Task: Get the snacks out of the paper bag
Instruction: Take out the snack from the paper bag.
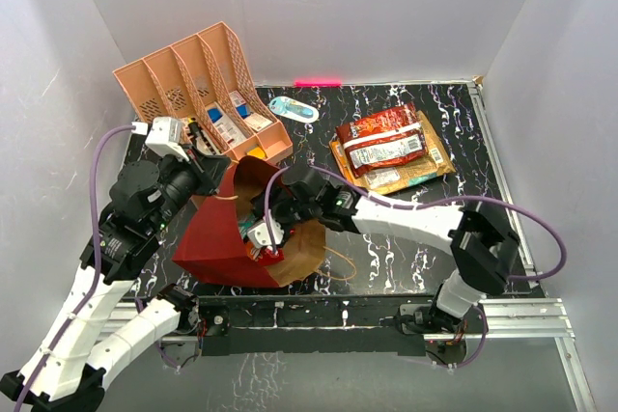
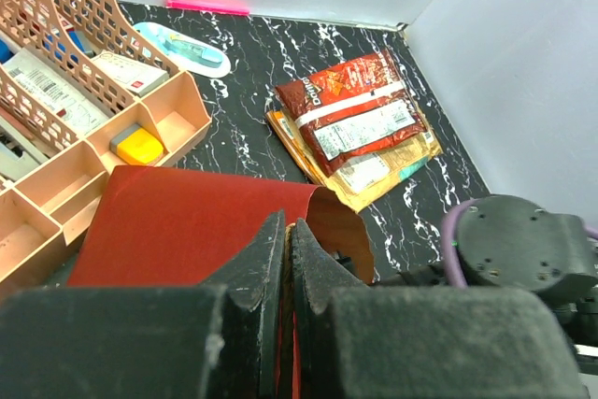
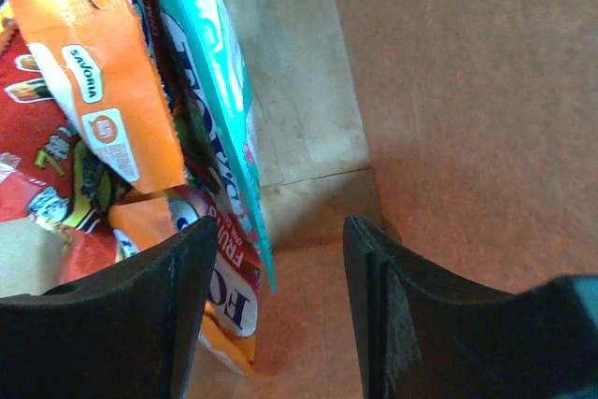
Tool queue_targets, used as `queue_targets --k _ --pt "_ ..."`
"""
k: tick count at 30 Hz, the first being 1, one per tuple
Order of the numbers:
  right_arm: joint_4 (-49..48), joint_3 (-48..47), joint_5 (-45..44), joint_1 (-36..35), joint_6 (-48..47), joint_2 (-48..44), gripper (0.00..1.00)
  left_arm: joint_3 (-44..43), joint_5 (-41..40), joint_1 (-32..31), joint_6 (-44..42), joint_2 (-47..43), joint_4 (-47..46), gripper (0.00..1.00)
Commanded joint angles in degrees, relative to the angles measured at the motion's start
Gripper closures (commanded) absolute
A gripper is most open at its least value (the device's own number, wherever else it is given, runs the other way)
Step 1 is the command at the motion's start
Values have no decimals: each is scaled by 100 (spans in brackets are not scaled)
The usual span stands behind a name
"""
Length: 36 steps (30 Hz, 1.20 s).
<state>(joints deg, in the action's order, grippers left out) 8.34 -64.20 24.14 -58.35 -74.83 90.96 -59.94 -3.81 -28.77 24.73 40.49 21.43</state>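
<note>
The dark-red paper bag (image 1: 217, 238) lies on its side with its brown mouth toward the right; it also fills the lower left wrist view (image 2: 177, 221). My left gripper (image 2: 285, 231) is shut on one of the bag's cord handles. My right gripper (image 1: 263, 236) is inside the mouth, open and empty (image 3: 280, 249). Inside are an orange packet (image 3: 93, 72), a teal packet (image 3: 210, 91) and a red-white packet (image 3: 224, 287), just left of the gap between my right fingers. A dark red-brown packet (image 1: 384, 139) lies on gold packets (image 1: 425, 169) at the table's back right.
A peach slotted organizer (image 1: 198, 94) with small boxes stands at the back left, beside the bag. A light-blue oval object (image 1: 293, 109) lies next to it. A tan cord handle (image 1: 340, 262) trails from the bag's mouth. White walls close the table on three sides.
</note>
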Motion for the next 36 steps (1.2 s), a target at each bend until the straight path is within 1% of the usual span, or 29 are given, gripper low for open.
queue_targets --k 1,5,8,12,13,14,16,17,22,26,30,32,34,36 --pt "-34 -583 236 32 -508 374 42 73 11 2 120 -119 -203 100" --pt "92 -916 201 30 -682 843 44 53 23 2 111 -107 -250 100" --pt "144 -1123 41 31 -781 1275 49 76 49 0 140 -111 -324 100" --pt "176 -1283 -52 29 -883 1496 56 110 75 2 173 -105 -384 100" --pt "203 -1313 -58 35 -873 1491 60 106 79 -3 173 -96 -385 100" --pt "238 -1335 -59 33 -853 1457 67 94 82 2 157 -86 -386 100" --pt "296 -1337 -89 34 -803 1275 86 72 48 10 134 -85 -365 100" --pt "293 -1325 -100 35 -748 1156 91 77 28 3 110 -90 -367 100" --pt "181 -1070 334 285 -255 271 92 87 -126 -2 110 -103 -370 100" --pt "203 -770 524 456 228 -455 92 75 -432 1 199 -103 -262 100" --pt "231 -253 452 467 1126 -1295 92 70 -767 -3 300 -117 -193 100" --pt "223 261 479 465 1793 -1857 92 28 -796 -2 304 -97 -188 100" --pt "-27 718 399 468 2928 -2450 93 2 -783 2 276 -54 -158 100" --pt "-15 935 295 468 4026 -2959 92 -28 -755 3 217 -7 -138 100"
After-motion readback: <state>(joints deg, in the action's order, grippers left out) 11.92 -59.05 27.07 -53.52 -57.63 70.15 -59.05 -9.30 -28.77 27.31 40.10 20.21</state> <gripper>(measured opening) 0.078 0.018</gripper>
